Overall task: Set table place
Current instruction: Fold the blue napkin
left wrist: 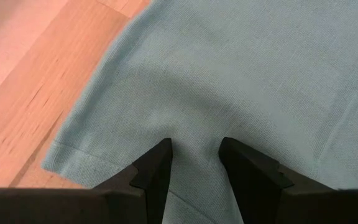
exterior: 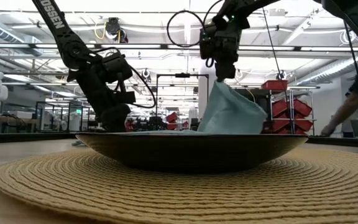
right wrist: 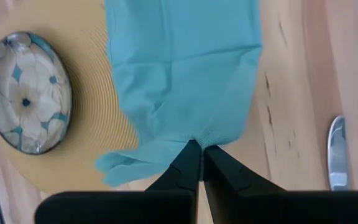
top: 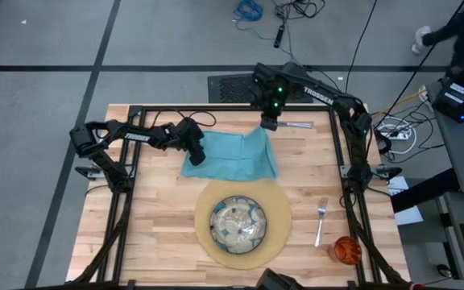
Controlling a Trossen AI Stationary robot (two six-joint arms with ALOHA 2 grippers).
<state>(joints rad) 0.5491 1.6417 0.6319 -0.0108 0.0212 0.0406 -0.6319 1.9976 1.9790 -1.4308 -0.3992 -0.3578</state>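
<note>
Teal cloth napkin [top: 230, 155] lies on the pale wooden table [top: 155, 234], one corner lifted. The low view shows that raised peak hanging from the right gripper [exterior: 224, 77], its fingers pinched shut on it. Left gripper [left wrist: 194, 163] fingers, partly open, rest on the cloth near the opposite edge.
</note>
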